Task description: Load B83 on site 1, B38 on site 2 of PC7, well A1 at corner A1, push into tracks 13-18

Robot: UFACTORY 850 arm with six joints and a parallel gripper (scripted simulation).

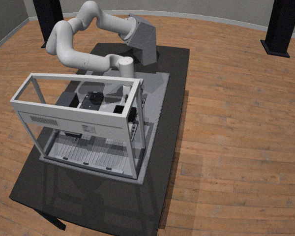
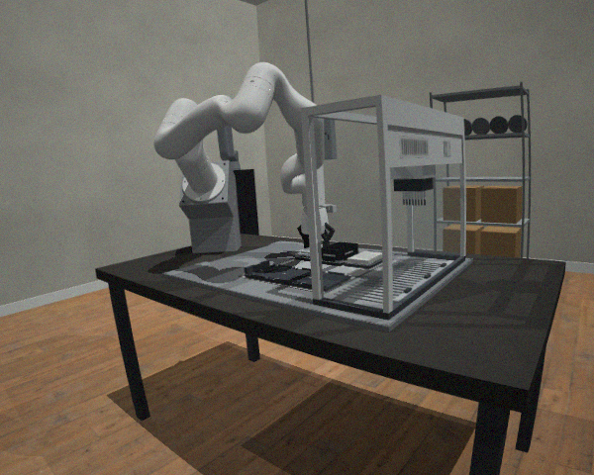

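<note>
- Jaws (image 2: 316,236) spread wide but clamped, down over the nest row at the base end. Grasping what looks like the 96-well plate B38 (image 2: 305,252). Hard to see, since the instrument frame's (image 2: 385,215) front post cuts right across it.
- Dark deep-well block B83 (image 2: 341,250) just beside the jaws, on the side away from the arm's base, sitting in its nest.
- Pale 384-well plate B33 (image 2: 364,257) one nest further out past that.
- Plate carrier PC7 (image 2: 286,273) lying flat on the apron, near the jaws and toward the camera in the exterior view, outside the rails (image 2: 407,278).
- Can't tell from the top view what's on the carrier's sites.
- Whole setup parked on the dark worktop (image 2: 491,317).
</note>
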